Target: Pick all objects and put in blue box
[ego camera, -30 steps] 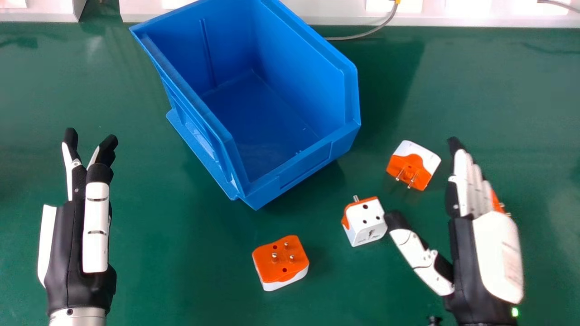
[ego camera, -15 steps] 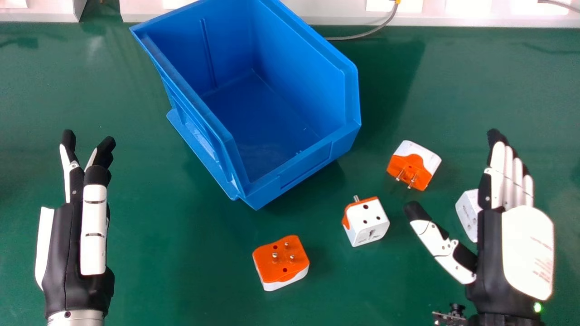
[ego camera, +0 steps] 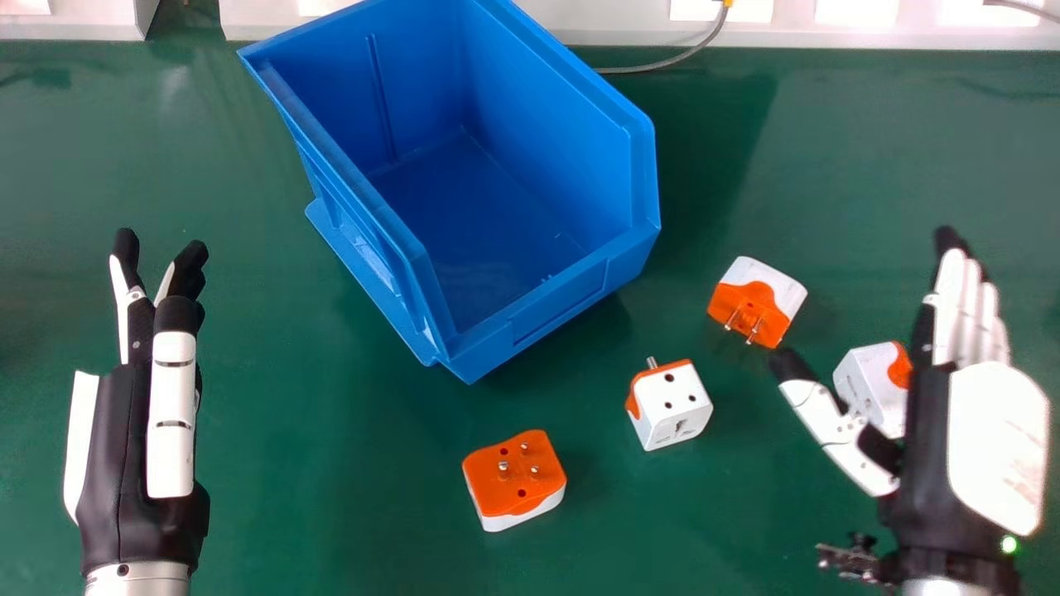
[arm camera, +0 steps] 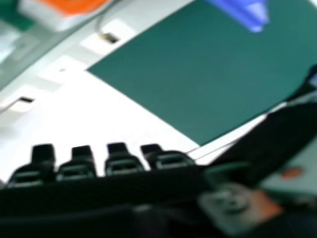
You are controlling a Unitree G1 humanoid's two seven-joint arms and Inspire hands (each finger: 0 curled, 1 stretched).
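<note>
My right hand's (ego camera: 994,447) fingers are straight, thumb spread, gripping nothing.
I see one adapter (ego camera: 869,385) between those fingers and thumb; left of them, a two-pin adapter (ego camera: 752,302), white adapter (ego camera: 672,406), orange-faced adapter (ego camera: 515,480) and blue box (ego camera: 546,149). My left hand (ego camera: 141,463) is open, empty.

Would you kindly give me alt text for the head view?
Four orange-and-white plug adapters lie on a green surface in front of and to the right of a blue box, with none visible inside it. The robot's open right hand is by the rightmost adapter, holding nothing; its open left hand is at the view's left.
</note>
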